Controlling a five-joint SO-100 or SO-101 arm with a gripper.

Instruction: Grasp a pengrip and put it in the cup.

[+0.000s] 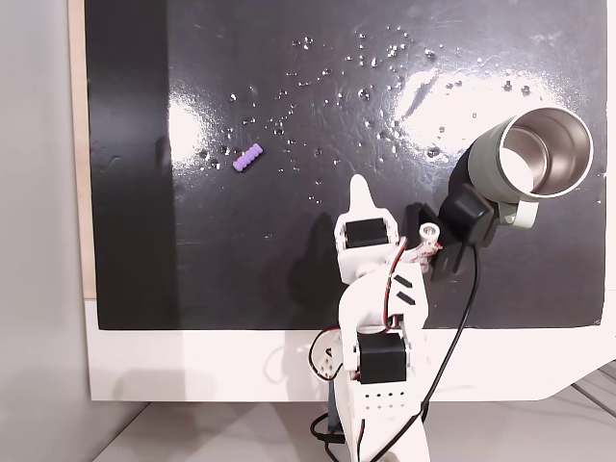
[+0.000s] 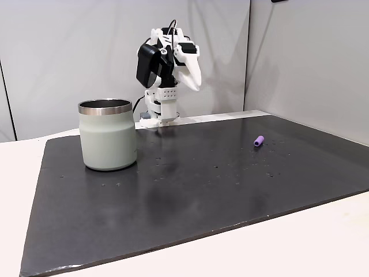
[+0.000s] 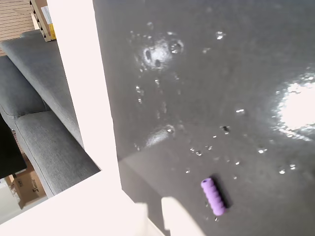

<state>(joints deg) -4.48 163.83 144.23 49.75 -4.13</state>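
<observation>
The pengrip (image 1: pixel 248 158) is a tiny light-purple ribbed cylinder lying on the black mat, left of centre in a fixed view. It also shows at the right of the mat (image 2: pixel 259 141) and low in the wrist view (image 3: pixel 213 196). The cup (image 1: pixel 493 159) stands upright at the mat's right side, pale grey-green outside and shiny steel inside; another fixed view has the cup (image 2: pixel 108 135) at the left. My gripper (image 1: pixel 358 185) hangs above the middle of the mat on the folded arm, well short of the pengrip and apart from the cup. Its jaws are shut with nothing between them (image 2: pixel 195 85) (image 3: pixel 155 219).
Small water droplets (image 1: pixel 371 58) are scattered over the black mat (image 1: pixel 192 269), mostly toward its far half. The mat lies on a white table (image 1: pixel 192 366). The arm's base (image 1: pixel 380 385) stands at the near edge. A grey sofa (image 3: pixel 39 98) lies beyond the table edge.
</observation>
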